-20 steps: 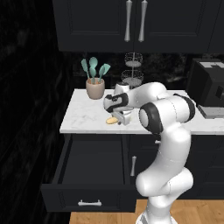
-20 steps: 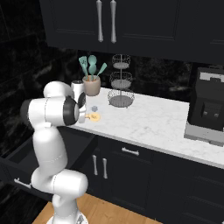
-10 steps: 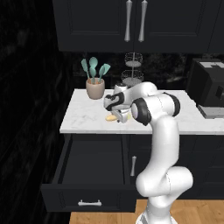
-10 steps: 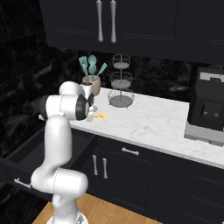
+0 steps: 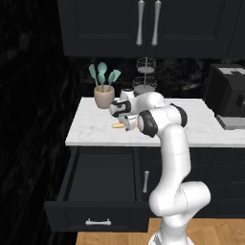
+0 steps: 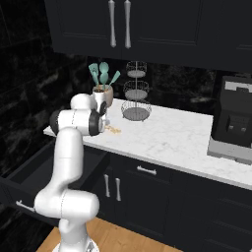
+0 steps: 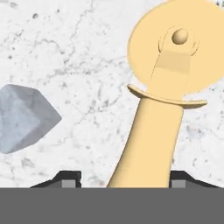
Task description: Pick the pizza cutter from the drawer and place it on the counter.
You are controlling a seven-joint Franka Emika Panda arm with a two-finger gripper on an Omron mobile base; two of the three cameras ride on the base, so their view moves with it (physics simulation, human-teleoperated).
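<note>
Gripper (image 7: 118, 181) low over the counter (image 5: 91, 129), its fingertips spread on either side of the pizza cutter (image 7: 164, 87) handle; whether they touch it cannot be told. Cutter lies on the marble near the beige pot (image 5: 104, 96). Drawer (image 5: 98, 210) below stands open.

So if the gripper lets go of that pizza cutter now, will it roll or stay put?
The pizza cutter probably stays put: it looks flat on the counter, disc sideways, not on edge. It looks rigid and light. The tapered handle between the fingers might slip.
</note>
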